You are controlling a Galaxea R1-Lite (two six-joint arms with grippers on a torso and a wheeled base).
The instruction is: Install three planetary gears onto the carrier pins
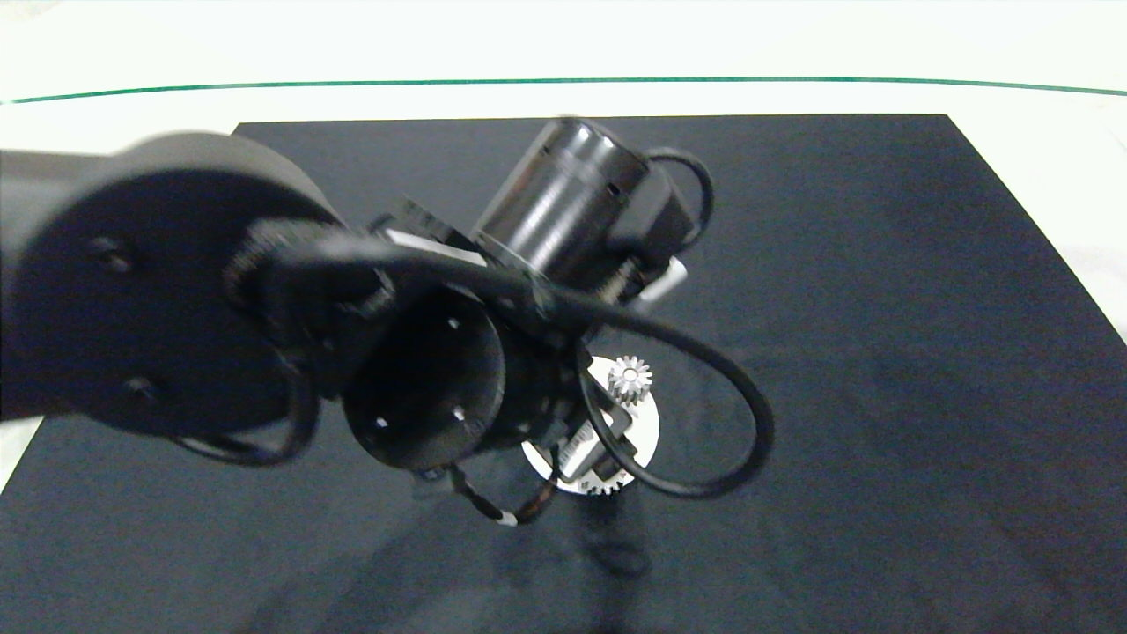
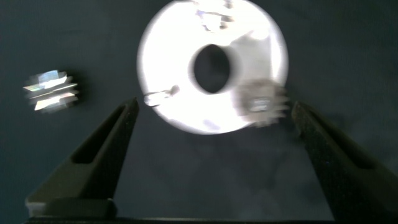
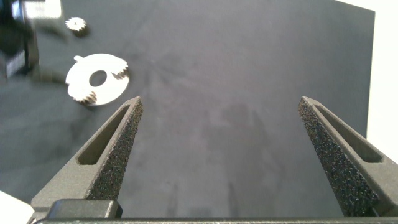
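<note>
Two gears are on their pins and one is left to fit, as I judge it. From my right wrist, the white disc [image 3: 93,87] carries one seated gear [image 3: 119,71] at its rim and a second seated gear [image 3: 87,98] at another edge. The loose gear [image 2: 53,92] lies on the dark mat [image 3: 236,62], near the disc but apart from it.

My left tool [image 2: 214,106] hangs over the disc with its fingers spread wide and nothing between them. Below it I make out what looks like the bare pin [image 2: 158,96] near the disc's edge, though it is blurred.

The next move, I reckon, is to shift the left tool over to the loose gear, close on its toothed sides, then lower its bore squarely onto the free pin.

My right tool [image 3: 217,99] is also open and empty, over bare mat well away from the disc. From above, my left arm and its cable loop [image 1: 748,396] cover much of the disc and hide the loose gear. The mat lies on a white surface [image 1: 563,53].
</note>
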